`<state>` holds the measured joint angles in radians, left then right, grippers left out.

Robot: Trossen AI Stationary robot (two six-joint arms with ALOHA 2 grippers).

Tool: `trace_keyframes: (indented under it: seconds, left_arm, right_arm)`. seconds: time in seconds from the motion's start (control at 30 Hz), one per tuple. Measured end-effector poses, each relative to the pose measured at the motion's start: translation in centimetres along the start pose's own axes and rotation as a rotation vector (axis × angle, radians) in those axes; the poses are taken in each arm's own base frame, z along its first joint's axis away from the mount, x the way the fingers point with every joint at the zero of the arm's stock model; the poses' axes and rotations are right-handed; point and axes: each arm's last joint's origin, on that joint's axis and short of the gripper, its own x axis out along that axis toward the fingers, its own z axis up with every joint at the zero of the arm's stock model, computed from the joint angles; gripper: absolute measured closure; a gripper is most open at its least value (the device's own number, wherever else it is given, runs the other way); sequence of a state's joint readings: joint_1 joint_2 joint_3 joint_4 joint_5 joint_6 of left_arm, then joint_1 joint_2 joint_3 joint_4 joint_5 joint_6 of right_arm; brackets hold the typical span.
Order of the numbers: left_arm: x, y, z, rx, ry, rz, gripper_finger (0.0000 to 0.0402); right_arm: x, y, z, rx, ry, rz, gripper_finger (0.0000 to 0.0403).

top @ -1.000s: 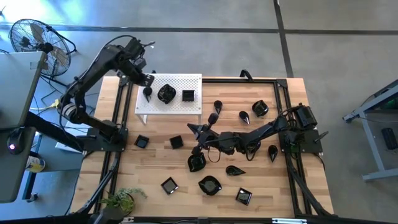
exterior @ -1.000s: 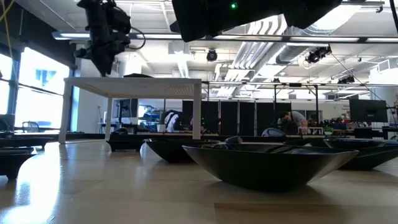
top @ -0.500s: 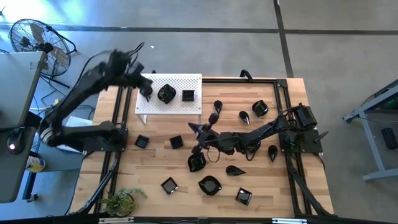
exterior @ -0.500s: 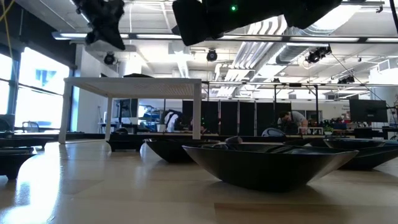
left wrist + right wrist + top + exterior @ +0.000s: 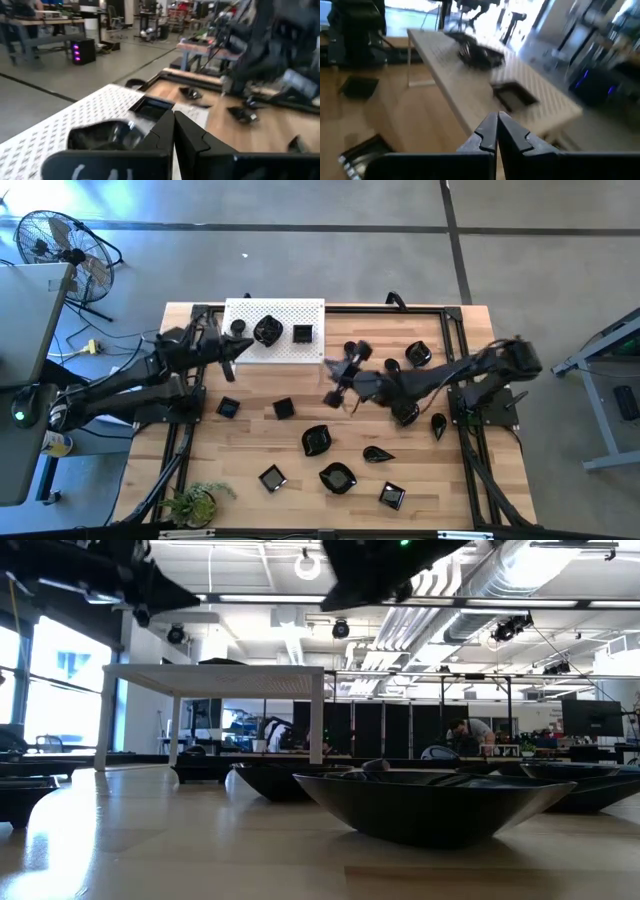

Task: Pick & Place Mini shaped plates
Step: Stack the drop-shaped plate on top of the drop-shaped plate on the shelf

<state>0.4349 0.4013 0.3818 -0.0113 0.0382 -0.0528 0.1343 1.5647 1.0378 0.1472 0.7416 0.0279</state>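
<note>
Three mini shaped plates rest on the white perforated board point(image 5: 275, 340): a teardrop one point(image 5: 238, 327), a rounded one point(image 5: 267, 332) and a square one point(image 5: 302, 333). Several more glossy black plates lie on the wooden table, among them a wavy one point(image 5: 316, 441) and a square one point(image 5: 284, 409). My left gripper point(image 5: 234, 346) is shut and level over the board's near left corner, with nothing in it point(image 5: 174, 120). My right gripper point(image 5: 333, 372) hovers blurred over the table beside the board's right end, shut point(image 5: 497, 125), nothing seen between its fingers.
A black frame runs round the table's edges point(image 5: 455, 315). A small potted plant point(image 5: 193, 502) stands at the near left corner. In the low view a wide black plate point(image 5: 420, 805) fills the foreground. A fan point(image 5: 48, 238) stands on the floor beyond the far left corner.
My left gripper has drawn back toward the table's near edge and risen, tipping from pointing down to level; the teardrop plate stays on the board. My right gripper has swung toward the far edge, nearer the board's right end.
</note>
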Motion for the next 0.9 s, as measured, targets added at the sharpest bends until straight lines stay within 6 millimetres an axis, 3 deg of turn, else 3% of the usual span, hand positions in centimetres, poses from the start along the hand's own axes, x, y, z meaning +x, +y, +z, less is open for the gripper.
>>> trace_keyframes:
  seconds: [0.27, 0.4, 0.53, 0.67, 0.9]
  left_arm:
    - [0.1, 0.0, -1.7, 0.022, 0.038, -0.013, 0.0400]
    - [0.1, 0.0, -1.7, 0.023, 0.029, -0.013, 0.0400]
    - [0.1, 0.0, -1.7, 0.049, 0.030, -0.013, 0.0401]
    - [0.1, 0.0, -1.7, 0.048, 0.030, -0.013, 0.0401]
    - [0.1, -0.1, -1.9, 0.047, 0.048, -0.021, 0.0401]
  right_arm:
    - [-3.7, -7.1, -0.4, 0.267, 0.338, -0.011, 0.0391]
    - [-3.9, -10.0, -1.3, 0.363, 0.471, -0.101, 0.0354]
    - [-2.1, -12.0, -2.5, 0.444, 0.551, -0.120, 0.0307]
    - [0.8, -13.7, -5.1, 0.609, 0.592, -0.111, 0.0273]
    - [4.9, -15.5, -10.6, 0.791, 0.613, -0.139, 0.0268]
